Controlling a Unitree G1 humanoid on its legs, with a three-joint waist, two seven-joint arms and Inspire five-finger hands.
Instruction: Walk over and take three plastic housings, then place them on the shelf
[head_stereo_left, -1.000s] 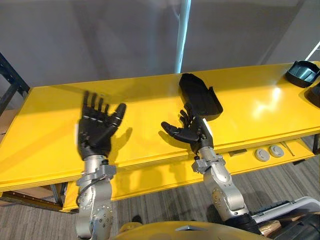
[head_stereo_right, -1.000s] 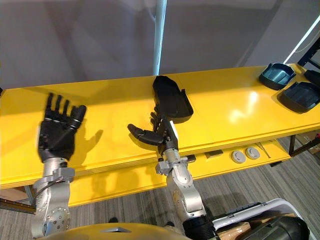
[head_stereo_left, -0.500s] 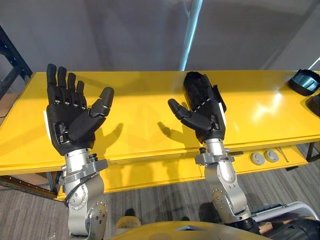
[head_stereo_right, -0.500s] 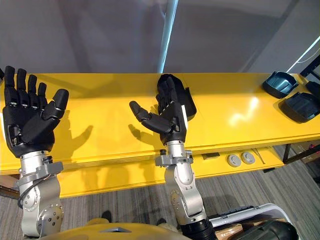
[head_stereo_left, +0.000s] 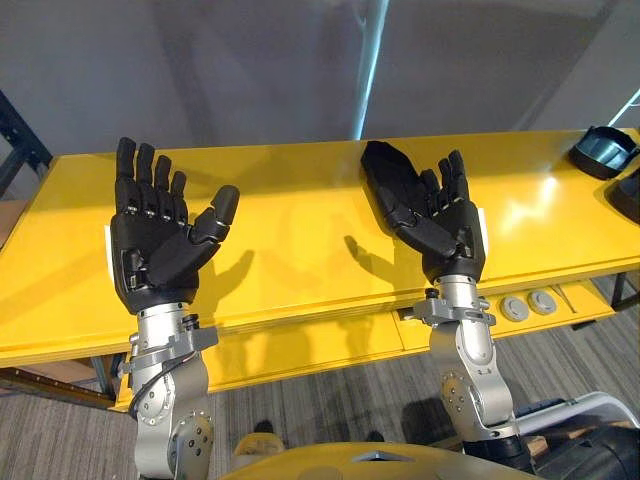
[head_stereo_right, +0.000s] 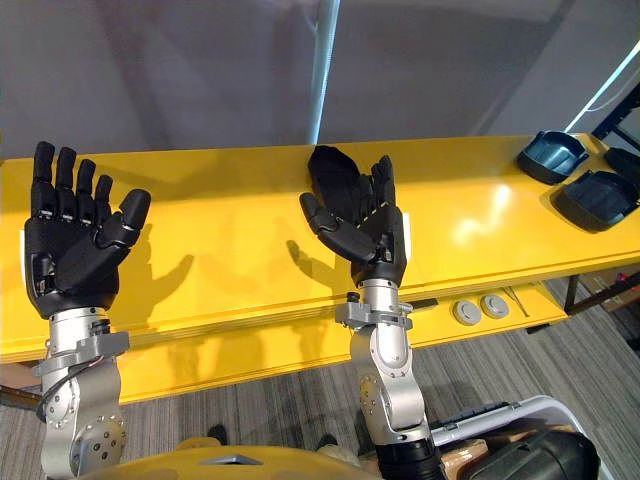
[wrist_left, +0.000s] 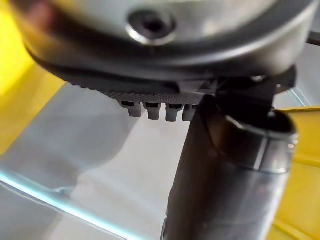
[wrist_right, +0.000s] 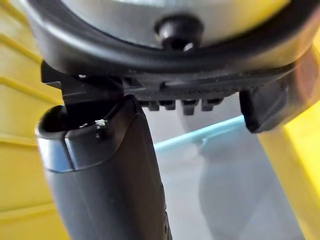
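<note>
A black plastic housing (head_stereo_left: 383, 172) lies on the yellow table (head_stereo_left: 290, 225) near its middle, its near part hidden behind my right hand (head_stereo_left: 442, 218). That hand is held upright above the table, palm toward the camera, fingers straight and spread, holding nothing. My left hand (head_stereo_left: 158, 250) is raised the same way over the table's left part, open and empty. Three more dark housings (head_stereo_right: 556, 154) (head_stereo_right: 600, 196) rest at the table's far right end. In the wrist views each thumb (wrist_left: 225, 175) (wrist_right: 110, 170) stands out with the fingers straight beyond it.
A lower yellow ledge under the table's front edge carries two grey round parts (head_stereo_left: 515, 308) (head_stereo_left: 543, 300). A dark rack frame (head_stereo_left: 20, 150) stands at the far left. A grey wall with a pale vertical strip (head_stereo_left: 370, 70) runs behind the table.
Both hands have risen and turned palm up toward the camera. The right hand has drifted right, baring the housing's far end. The camera view also shifted.
</note>
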